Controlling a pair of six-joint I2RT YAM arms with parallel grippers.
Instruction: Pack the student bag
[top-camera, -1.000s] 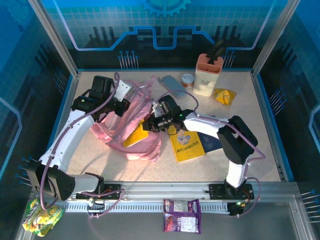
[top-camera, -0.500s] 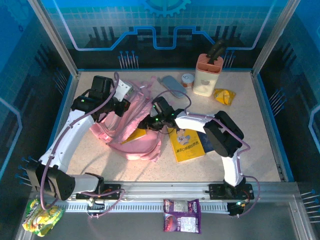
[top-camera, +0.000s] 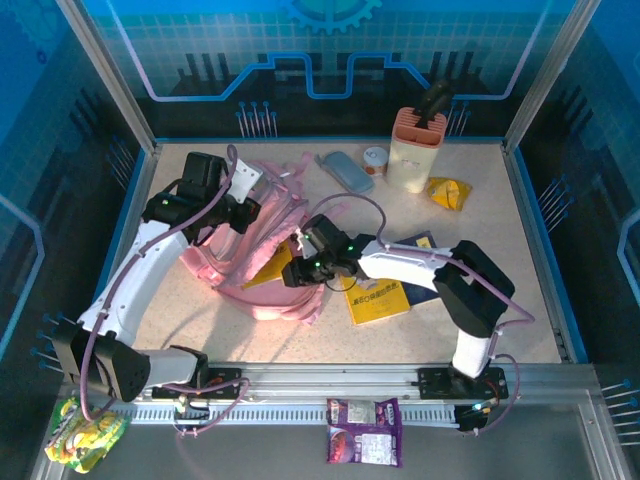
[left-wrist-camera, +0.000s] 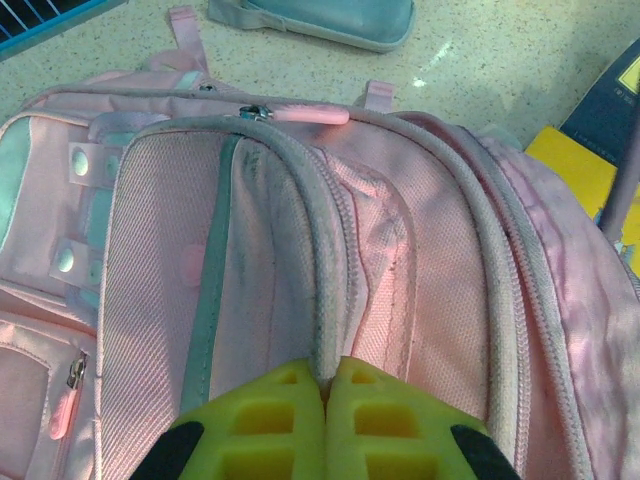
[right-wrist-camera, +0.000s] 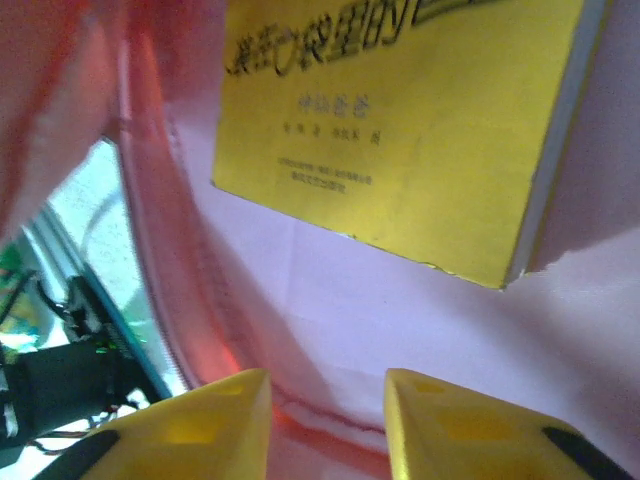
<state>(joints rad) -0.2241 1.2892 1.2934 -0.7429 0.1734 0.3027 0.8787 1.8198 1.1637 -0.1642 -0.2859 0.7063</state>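
Inside one student bag (left-wrist-camera: 420, 240) lies one book (right-wrist-camera: 400, 130) (yellow).

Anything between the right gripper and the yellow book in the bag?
Nothing visible. The yellow book lies on the lining of the student bag, ahead of the right gripper, whose fingers stand apart; the left gripper pinches the rim.

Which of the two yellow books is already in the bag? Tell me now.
The left yellow book, half inside the open student bag. The right yellow book lies flat on the table, outside the bag.
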